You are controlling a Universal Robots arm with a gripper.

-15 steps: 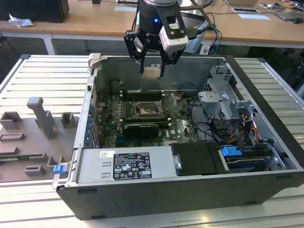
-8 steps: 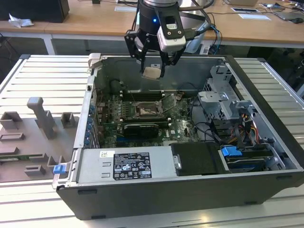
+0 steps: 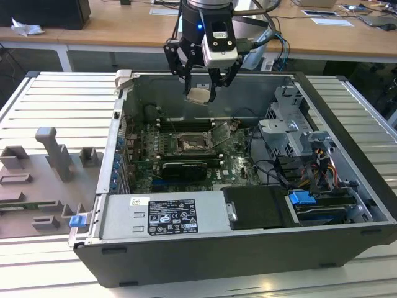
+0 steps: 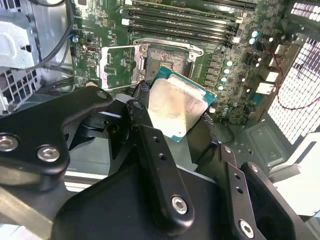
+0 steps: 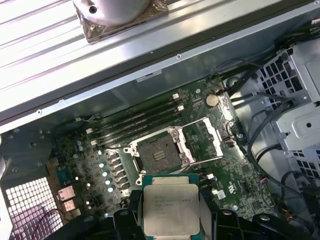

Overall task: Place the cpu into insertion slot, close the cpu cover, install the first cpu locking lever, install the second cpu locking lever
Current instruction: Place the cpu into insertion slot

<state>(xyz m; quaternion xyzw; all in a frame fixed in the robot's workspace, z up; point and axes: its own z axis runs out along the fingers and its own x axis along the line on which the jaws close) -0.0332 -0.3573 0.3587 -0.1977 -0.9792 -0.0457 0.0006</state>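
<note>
My gripper (image 3: 200, 93) hangs over the open computer case, shut on the cpu (image 3: 198, 95), a flat silver-beige chip on a green base. In both wrist views the cpu (image 5: 170, 209) (image 4: 175, 107) sits between the black fingers (image 4: 150, 145), held level above the green motherboard (image 3: 236, 162). The insertion slot (image 3: 190, 144) (image 5: 159, 156) (image 4: 167, 57) lies below it, dark, square and uncovered. The cpu cover (image 5: 202, 142) (image 4: 117, 67), a thin silvery frame, is swung open beside the socket. I cannot tell the locking levers apart from the socket's metalwork.
Long black memory slots (image 3: 186, 124) run behind the socket. A white-labelled power supply box (image 3: 162, 217) lines the case's near side. A drive cage (image 3: 291, 124) and cables (image 3: 273, 167) fill the exterior view's right. A grey fixture (image 3: 49, 161) stands outside, on the left.
</note>
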